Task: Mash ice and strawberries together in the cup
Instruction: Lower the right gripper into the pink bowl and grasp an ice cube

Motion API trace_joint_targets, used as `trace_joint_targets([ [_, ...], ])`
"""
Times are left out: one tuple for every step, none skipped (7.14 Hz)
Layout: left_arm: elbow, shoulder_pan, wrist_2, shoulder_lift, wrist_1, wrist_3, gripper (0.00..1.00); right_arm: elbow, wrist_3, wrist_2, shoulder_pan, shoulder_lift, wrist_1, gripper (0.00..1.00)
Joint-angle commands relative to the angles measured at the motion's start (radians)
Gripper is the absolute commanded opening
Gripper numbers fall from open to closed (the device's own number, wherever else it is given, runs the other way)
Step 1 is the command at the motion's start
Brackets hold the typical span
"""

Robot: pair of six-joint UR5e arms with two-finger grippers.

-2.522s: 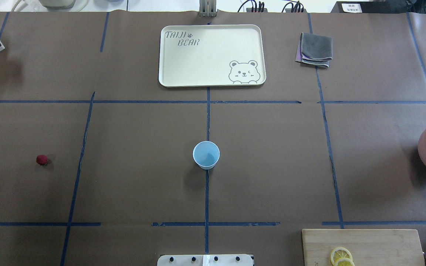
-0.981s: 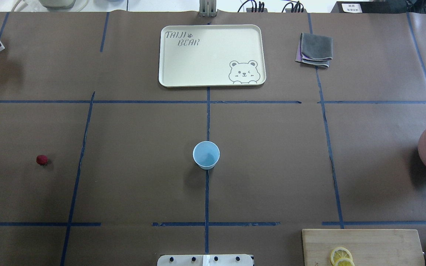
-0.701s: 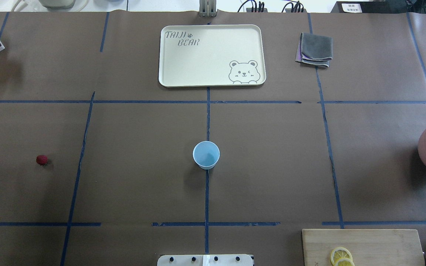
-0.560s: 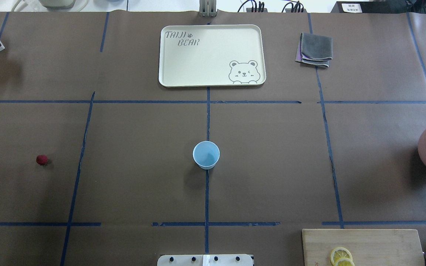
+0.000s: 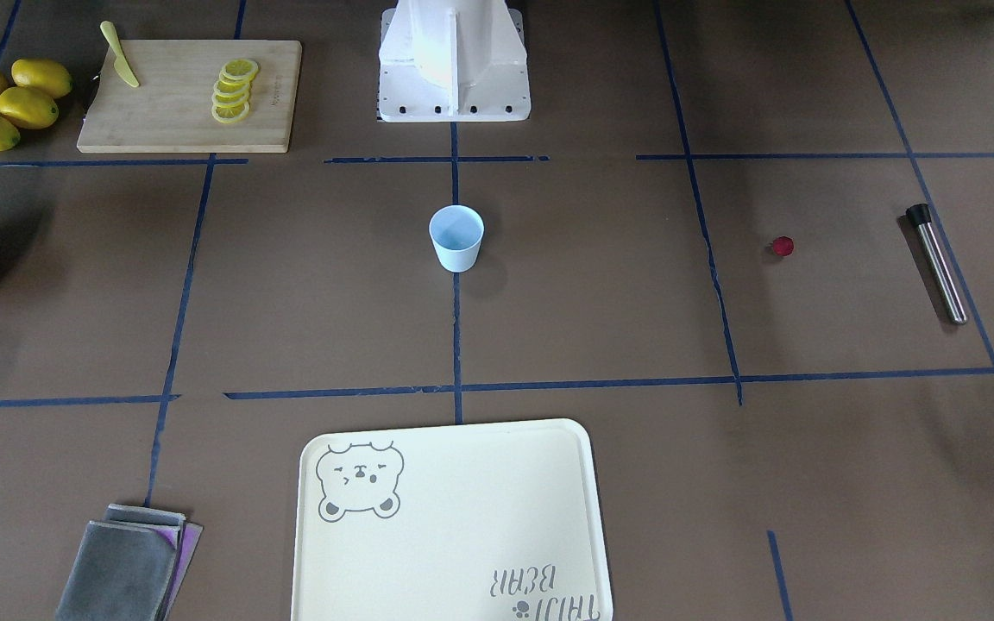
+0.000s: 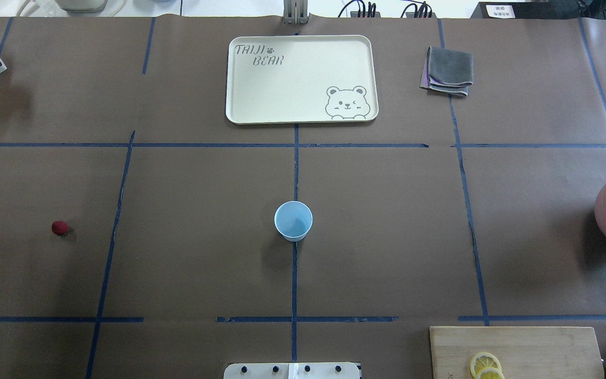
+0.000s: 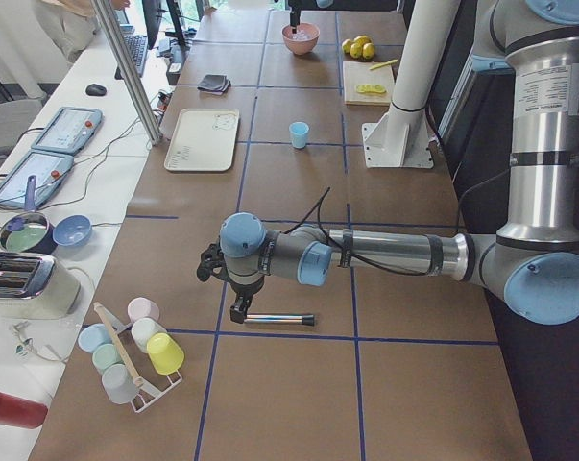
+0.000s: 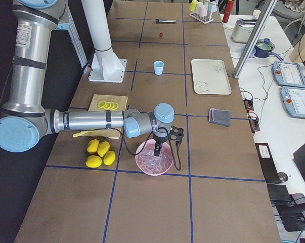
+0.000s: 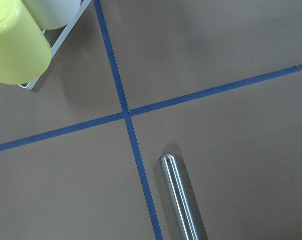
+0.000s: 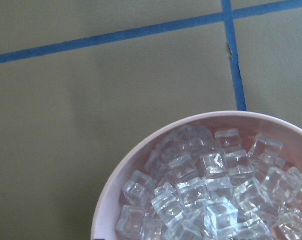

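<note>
The pale-blue cup (image 6: 293, 221) stands upright and empty at the table's middle, also in the front view (image 5: 456, 239). The dark-red strawberry (image 6: 59, 227) lies alone on the table far to the left. The ice (image 10: 206, 190) fills the pink bowl (image 6: 605, 210) at the right edge. My right gripper (image 8: 157, 150) hangs over the bowl, tips above the ice; it is open. My left gripper (image 7: 236, 309) hovers just above a steel muddler (image 9: 181, 200) lying on the table; its state cannot be told.
A cream bear tray (image 6: 301, 79) and a folded grey cloth (image 6: 447, 71) lie at the back. A cutting board (image 5: 191, 95) with lemon slices and a yellow knife, and whole lemons (image 5: 5, 103), sit near the robot's right. A cup rack (image 7: 131, 346) stands beyond the muddler.
A dark part of my right gripper has come into the overhead view at the right edge and moved down over the pink bowl. Cup and strawberry have not moved.
</note>
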Motion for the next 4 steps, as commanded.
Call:
trace_joint_targets([
  [-0.002,0.0,-0.011,0.0,0.0,0.0,1.0,-0.001,0.178,-0.026,-0.058,-0.028,0.046,0.92],
  [-0.002,0.0,-0.011,0.0,-0.002,0.0,1.0,0.002,0.216,-0.026,-0.066,-0.039,0.046,0.92],
  [-0.004,-0.001,-0.011,0.0,-0.002,0.0,1.0,0.004,0.224,-0.026,-0.066,-0.06,0.047,0.91],
  [-0.004,-0.001,-0.011,0.0,-0.002,0.002,1.0,0.004,0.227,-0.025,-0.066,-0.072,0.049,0.9],
])
